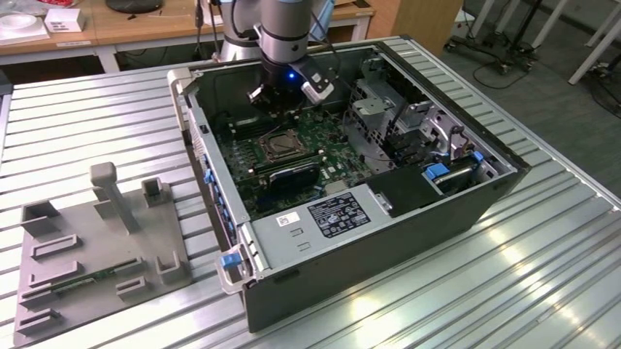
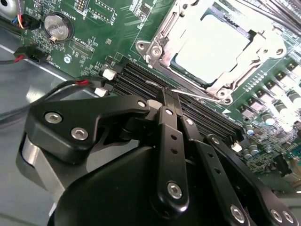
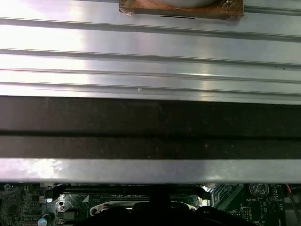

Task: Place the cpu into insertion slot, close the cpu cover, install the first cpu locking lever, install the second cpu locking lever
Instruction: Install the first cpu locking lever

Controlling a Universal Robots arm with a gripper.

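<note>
On the exterior view's left, well apart from the insertion slot (image 1: pixel 276 145), a grey fixture (image 1: pixel 97 247) lies on the ribbed metal table (image 1: pixel 543 291). The slot itself sits on the green board (image 1: pixel 325 163) inside the open computer case (image 1: pixel 388 247). The cpu (image 2: pixel 211 47) is lying in the slot. Its pale metal top shows through the window of the cpu cover (image 2: pixel 162 37), which is down flat around it. The gripper (image 1: pixel 281 98) hangs just beside the slot, at its far edge in the exterior view. In the second wrist view its fingers (image 2: pixel 167 127) are drawn narrow, tips together, above the black memory slots (image 2: pixel 136 77) that run along the slot. A thin wire lever (image 2: pixel 197 96) lies just beside the slot's near edge. To the exterior view's right of the slot stands a metal drive cage (image 1: pixel 408 123).
</note>
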